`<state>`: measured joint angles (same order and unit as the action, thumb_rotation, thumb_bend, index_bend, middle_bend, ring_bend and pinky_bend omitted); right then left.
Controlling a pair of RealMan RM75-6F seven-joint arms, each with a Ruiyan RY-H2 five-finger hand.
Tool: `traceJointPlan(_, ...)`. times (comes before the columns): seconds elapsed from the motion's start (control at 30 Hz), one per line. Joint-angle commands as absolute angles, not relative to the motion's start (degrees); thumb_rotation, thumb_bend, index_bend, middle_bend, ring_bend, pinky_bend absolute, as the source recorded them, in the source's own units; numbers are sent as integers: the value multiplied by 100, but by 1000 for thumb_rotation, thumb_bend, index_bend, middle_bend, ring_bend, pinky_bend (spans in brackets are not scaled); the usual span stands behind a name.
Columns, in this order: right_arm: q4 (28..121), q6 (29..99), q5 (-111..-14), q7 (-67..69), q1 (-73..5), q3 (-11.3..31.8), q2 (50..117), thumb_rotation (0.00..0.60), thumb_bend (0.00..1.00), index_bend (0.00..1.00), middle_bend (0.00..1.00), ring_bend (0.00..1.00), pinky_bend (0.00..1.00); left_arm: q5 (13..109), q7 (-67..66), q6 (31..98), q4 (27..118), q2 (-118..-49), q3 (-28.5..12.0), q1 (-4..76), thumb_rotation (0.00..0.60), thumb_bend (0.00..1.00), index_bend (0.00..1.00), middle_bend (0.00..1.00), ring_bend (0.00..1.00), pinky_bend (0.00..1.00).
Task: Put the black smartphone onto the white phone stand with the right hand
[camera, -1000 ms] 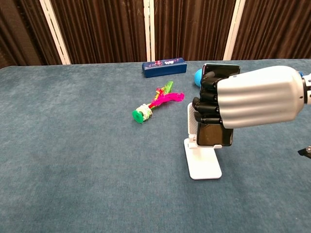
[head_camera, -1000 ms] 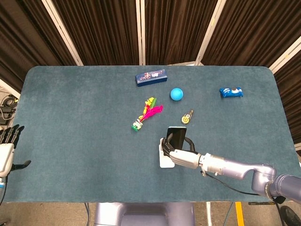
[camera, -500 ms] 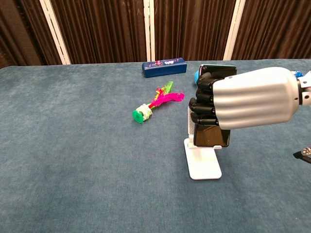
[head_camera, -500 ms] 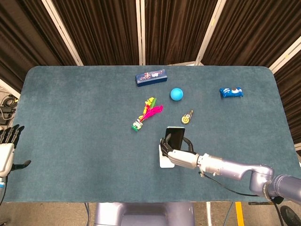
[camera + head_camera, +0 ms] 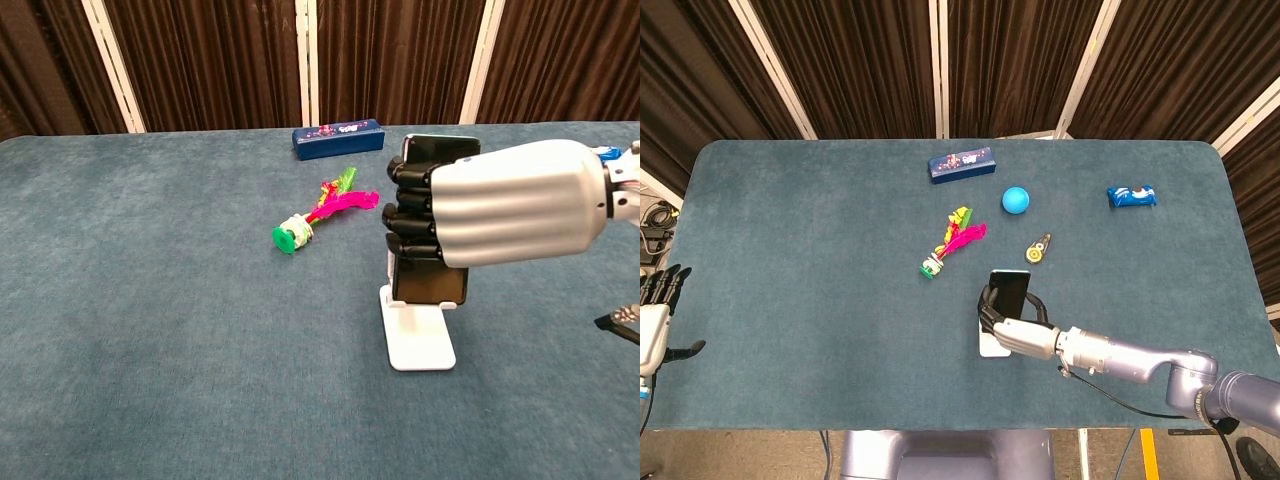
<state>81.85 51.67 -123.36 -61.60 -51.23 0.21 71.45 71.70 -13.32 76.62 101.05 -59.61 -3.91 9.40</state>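
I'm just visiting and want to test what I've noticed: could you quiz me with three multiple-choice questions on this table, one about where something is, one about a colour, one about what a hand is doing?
1. Where does the blue ball lie?
A. Left of the pink feather shuttlecock
B. Between the dark blue box and the blue snack packet
C. On the phone stand

2. What colour is the phone stand?
A. White
B. Red
C. Yellow

3. What is the right hand doing?
A. Resting open on the table
B. Pressing the ball
C. Gripping the black smartphone over the stand

Answers:
1 B: the head view shows the ball to the right of the dark blue box and to the left of the blue snack packet.
2 A: its base shows white in the chest view.
3 C: the fingers wrap the black smartphone, upright above the stand's base.
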Motion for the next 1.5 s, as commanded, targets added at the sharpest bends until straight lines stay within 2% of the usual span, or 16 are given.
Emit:
traceJointPlan(0.03,8203,5168,-12314,-6183,-5103,46,7139,600,490,297,278,176,306,7168,-1332,7659,10103,-5963,-391,943,600,0,0,0,0,0)
traceJointPlan(0.33,8232,5201,-12309,-6203,-5057,65,7124,600,485,249,213,140,298,7173,-1329,7664,10107,-5962,-385,941,600,0,0,0,0,0)
traceJointPlan(0.67,8235,5252,-12332,-6168,-5011,41,7122,600,482,185,120,49,198,7200,-1343,7685,10122,-5963,-372,934,600,0,0,0,0,0)
traceJointPlan(1.17,8306,5389,-12333,-6157,-4895,47,7043,600,483,164,97,34,191,7212,-1324,7670,10118,-5959,-366,940,600,0,0,0,0,0)
traceJointPlan(1.33,8389,5641,-12339,-6093,-4781,54,6878,600,482,164,103,34,196,7243,-1320,7677,10135,-5957,-351,935,600,0,0,0,0,0)
traceJointPlan(1.5,8425,6317,-12346,-5731,-4544,56,6566,600,482,153,93,34,209,7282,-1284,7689,10148,-5938,-339,924,600,0,0,0,0,0)
